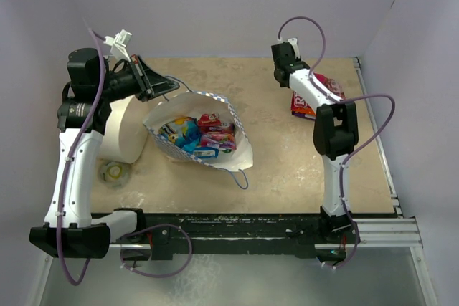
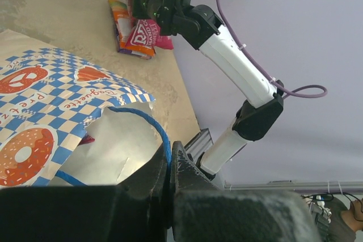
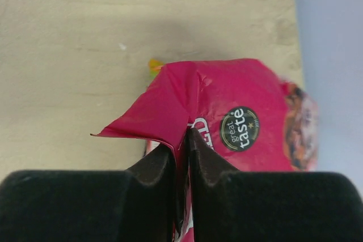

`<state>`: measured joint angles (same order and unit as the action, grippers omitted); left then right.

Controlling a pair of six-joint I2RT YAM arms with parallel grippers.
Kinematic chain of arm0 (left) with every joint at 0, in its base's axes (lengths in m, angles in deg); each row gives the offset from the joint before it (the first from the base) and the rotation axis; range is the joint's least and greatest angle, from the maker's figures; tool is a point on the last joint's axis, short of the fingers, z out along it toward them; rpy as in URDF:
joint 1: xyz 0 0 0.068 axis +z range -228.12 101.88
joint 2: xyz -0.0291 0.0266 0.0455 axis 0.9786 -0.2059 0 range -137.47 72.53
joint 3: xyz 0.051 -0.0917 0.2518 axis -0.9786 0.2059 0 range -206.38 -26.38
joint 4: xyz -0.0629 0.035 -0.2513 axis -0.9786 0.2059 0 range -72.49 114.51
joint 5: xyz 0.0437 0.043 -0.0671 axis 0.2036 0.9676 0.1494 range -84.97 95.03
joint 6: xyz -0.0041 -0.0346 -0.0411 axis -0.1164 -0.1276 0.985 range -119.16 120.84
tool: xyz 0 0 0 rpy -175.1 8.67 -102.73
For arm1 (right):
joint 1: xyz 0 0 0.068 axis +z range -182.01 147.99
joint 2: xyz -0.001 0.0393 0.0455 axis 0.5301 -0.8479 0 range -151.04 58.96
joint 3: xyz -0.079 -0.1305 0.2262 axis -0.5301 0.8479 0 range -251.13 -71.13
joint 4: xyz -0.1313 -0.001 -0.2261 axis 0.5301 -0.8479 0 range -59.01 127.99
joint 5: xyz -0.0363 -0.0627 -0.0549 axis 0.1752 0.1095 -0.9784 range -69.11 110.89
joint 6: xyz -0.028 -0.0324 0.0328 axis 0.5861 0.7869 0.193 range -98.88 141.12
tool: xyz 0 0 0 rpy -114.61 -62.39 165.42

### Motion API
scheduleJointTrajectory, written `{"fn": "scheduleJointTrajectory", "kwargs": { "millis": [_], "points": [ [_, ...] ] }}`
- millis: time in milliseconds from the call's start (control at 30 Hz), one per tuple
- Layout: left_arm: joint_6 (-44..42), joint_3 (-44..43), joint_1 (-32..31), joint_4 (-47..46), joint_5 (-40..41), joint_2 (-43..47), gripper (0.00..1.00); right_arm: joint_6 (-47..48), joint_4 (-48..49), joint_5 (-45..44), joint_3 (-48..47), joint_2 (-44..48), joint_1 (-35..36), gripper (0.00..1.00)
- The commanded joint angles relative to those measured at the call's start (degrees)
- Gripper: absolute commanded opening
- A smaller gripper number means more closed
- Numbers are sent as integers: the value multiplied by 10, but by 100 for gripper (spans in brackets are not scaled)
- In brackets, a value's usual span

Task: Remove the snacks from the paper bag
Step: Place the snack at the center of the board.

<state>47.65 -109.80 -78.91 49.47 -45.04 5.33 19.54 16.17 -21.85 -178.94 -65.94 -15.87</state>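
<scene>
Table, drop-off step we reckon: right tool pinches a magenta packet with the snack pile beneath it, left tool clamps the cord handle of the paper bag; next we release.

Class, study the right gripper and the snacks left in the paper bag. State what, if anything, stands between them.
The paper bag's side wall does. Bare table and that wall lie between the right gripper, shut on a red packet, and the snacks. The left gripper holds the paper bag open.

The top camera looks steeply down on the table. Both wrist cameras sit close in. All share the packets.
</scene>
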Motion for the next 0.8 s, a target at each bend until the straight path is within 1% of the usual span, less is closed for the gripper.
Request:
{"fn": "scheduleJointTrajectory", "kwargs": {
  "millis": [0, 100, 200, 433, 567, 633, 700, 767],
  "points": [
    [-17, -30, -1, -3, -1, 2, 0, -75, -39, 76, -26, -16, -6, 16],
    [-18, -32, -1, -3, 0, 0, 0, -107, -50, 96, -23, -29, -6, 18],
    [-19, -33, -1, -2, -1, -1, 0, -115, -42, 104, 0, -27, -6, 26],
    [-20, -33, -1, -1, -4, -2, 0, -112, -34, 118, 37, 10, -11, 51],
    [-18, -29, -1, -3, -8, 0, 0, -118, -34, 131, 71, 60, -11, 69],
    [-16, -25, -1, -6, -11, 1, 0, -118, -32, 144, 87, 87, -11, 74],
    [-12, -18, -1, -12, -14, 3, 0, -118, -28, 152, 104, 113, -11, 83],
    [-7, -13, -1, -18, -16, 5, 0, -110, -22, 164, 116, 138, -11, 88]
  ]
}}
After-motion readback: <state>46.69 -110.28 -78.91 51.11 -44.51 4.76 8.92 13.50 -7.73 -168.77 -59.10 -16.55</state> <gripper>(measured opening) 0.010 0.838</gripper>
